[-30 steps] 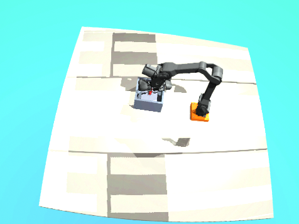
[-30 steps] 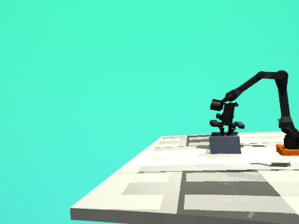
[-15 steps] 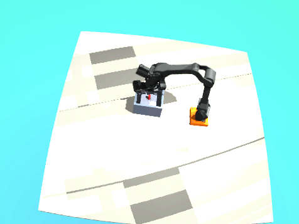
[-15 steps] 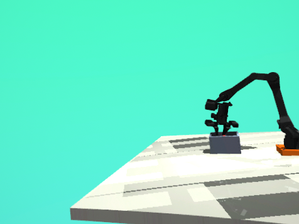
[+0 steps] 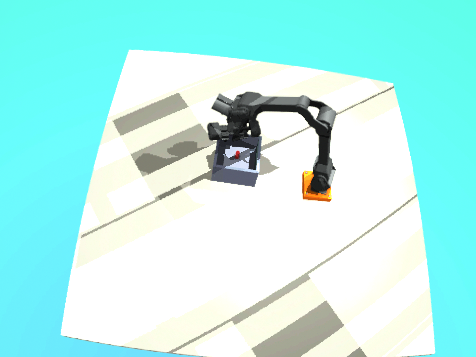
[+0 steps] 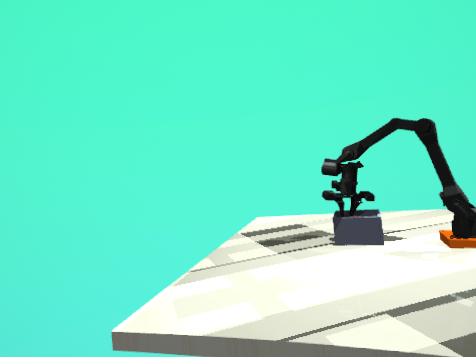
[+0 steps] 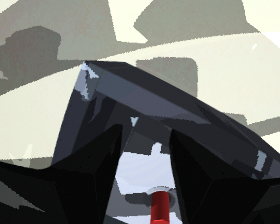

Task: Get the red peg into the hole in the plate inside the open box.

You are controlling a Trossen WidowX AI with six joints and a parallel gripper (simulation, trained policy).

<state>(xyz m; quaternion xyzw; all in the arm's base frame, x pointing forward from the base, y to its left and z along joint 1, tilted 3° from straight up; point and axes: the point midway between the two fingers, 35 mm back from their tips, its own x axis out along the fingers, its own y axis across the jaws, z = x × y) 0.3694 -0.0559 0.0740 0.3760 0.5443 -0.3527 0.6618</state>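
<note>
Standing up in the open box (image 5: 234, 176) (image 6: 358, 231) (image 7: 150, 100), the red peg (image 5: 237, 154) (image 7: 160, 207) is seen w/ its far end at the round hole in the pale plate (image 5: 231, 151) (image 7: 142, 170). Part of the peg is left sticking up above the plate, and how deep the rest is set can't be told. The peg isn't held by anything. The jaws (image 5: 239, 147) (image 6: 348, 215) are parted a bit, w/ a gap btwn the two black tips, and nothing is gripped, so the peg is let go. In the wrist pic, the peg's near end is cut off by the bottom edge. In the side pic, the jaws are pointed down at the top of the box, and most of the peg is hidden by the box wall. The gray-blue box is set on the pale counter (image 5: 225, 255) (image 6: 225, 295) (image 7: 20, 115), well apart from the orange base (image 5: 307, 195) (image 6: 450, 243). The black arm (image 5: 287, 103) (image 6: 440, 160) is bent up and over, from the base to the box. Dark & light patches are spread on the counter, incl. some by the box.
</note>
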